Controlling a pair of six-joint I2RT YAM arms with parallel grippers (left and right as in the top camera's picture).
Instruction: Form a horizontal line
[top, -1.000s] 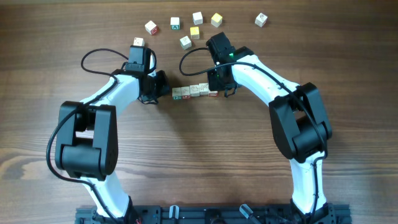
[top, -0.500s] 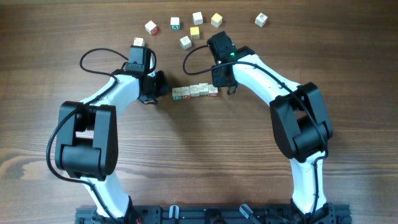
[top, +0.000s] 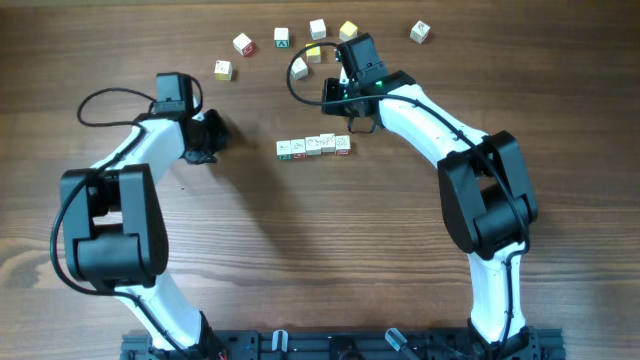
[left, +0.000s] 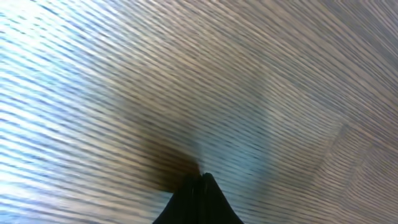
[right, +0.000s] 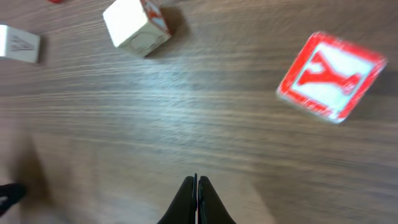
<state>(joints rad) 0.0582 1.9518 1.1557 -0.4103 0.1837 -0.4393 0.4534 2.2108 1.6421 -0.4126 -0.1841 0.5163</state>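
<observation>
The horizontal line (top: 314, 146) is a short row of small whitish cubes with red and green faces, touching side by side at the table's middle. My right gripper (top: 351, 122) is shut and empty, just above the row's right end and apart from it. In the right wrist view its fingertips (right: 196, 180) are pressed together over bare wood. My left gripper (top: 210, 138) is shut on nothing, well left of the row. The left wrist view shows only its closed tip (left: 202, 178) over blurred wood. Neither wrist view shows the row.
Loose cubes lie scattered along the far edge: about eight, one (top: 222, 69) near the left arm, some of them yellow. The right wrist view shows a red-Y cube (right: 329, 74) and a white cube (right: 135, 25).
The left arm has swung left, away from the row's left end. The right gripper has drawn back from the row's right end toward the far side. The row stays put.
</observation>
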